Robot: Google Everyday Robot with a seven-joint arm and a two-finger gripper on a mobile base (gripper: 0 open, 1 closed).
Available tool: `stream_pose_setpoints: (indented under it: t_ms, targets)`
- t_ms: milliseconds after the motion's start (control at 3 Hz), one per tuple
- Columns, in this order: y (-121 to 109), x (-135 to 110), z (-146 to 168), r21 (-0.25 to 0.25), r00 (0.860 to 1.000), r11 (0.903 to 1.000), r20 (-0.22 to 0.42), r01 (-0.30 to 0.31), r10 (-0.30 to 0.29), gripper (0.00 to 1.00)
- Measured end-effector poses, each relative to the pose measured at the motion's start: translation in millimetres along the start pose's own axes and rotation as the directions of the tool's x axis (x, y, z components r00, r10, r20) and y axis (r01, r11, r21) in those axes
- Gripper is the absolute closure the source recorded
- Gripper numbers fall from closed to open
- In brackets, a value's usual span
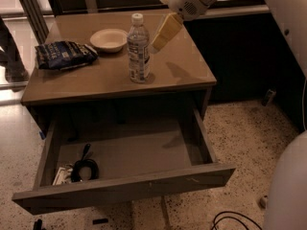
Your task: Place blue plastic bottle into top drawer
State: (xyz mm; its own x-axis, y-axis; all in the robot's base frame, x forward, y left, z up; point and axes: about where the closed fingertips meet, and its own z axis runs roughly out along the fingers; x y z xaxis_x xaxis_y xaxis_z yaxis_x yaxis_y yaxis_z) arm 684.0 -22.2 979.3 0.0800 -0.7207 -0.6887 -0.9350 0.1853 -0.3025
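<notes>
While the gripper (163, 34) hovers at upper centre, the blue plastic bottle (138, 51) stands upright on the smooth desk top (184, 66).
Clear plastic, white cap; flat-fronted top drawer (124, 188) gapes below; whether the gripper is clenched, I cannot tell.

Pretty dim, warm-lit room. The floor (240, 128) is pale speckled terrazzo, with a black cable (229, 219) looping at the bottom edge. A plain brown bench (182, 66) sits in the middle, a dark panel (235, 56) behind it on the right, and slanted metal bars (31, 8) top left. The pincer (165, 32) hangs over the bench's back right part.
</notes>
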Motion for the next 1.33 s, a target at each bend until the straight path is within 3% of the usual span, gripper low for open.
stream_pose_setpoints:
  t_ms: [667,1333]
  targets:
    - [8,-5,44,-0.093,1.000,0.9956,0.006,-0.011,0.012,0.00]
    - [14,-7,68,-0.140,1.000,0.9900,0.009,-0.018,0.020,0.00]
